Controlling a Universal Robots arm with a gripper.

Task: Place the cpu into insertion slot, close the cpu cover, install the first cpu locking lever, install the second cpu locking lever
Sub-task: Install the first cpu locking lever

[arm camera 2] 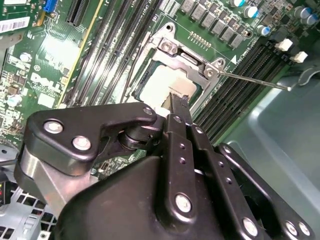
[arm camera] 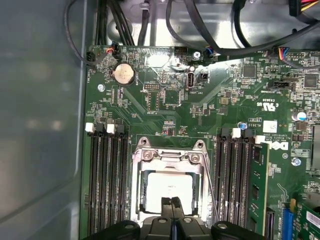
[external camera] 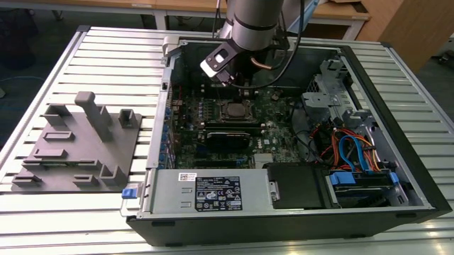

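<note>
Gripper (arm camera: 171, 205) pinched together, fingertips (arm camera 2: 177, 102) meeting with nothing between them, poised over one edge of the cpu (arm camera: 167, 186); touching it or just above it, impossible to tell. Carried on the grey arm (external camera: 250, 24), reaching down into the open computer case (external camera: 418, 175).

Across the exterior view, starting from its left:

- Grey moulded fixture plate (external camera: 78, 149) with upright pegs, flat on the slatted metal table (external camera: 42, 223), just beside the case.
- Inside the case, green motherboard (external camera: 212, 133), with the insertion slot (external camera: 223, 111) near its middle, right under the arm's wrist.
- Toward the exterior view's right, silvery drive cage (external camera: 333, 90), and near it a tangle of blue, orange and red cables (external camera: 351, 149).

Cpu seated in the slot, pale silver face up. Cpu cover (arm camera: 167, 159) lying flat and closed over it, the face showing through the square window. Black memory slots (arm camera: 107, 185) on both sides of the socket in the first wrist view. Thin wire locking lever (arm camera 2: 255, 80) standing out from one socket corner, across the neighbouring memory slots, in the second wrist view.
</note>
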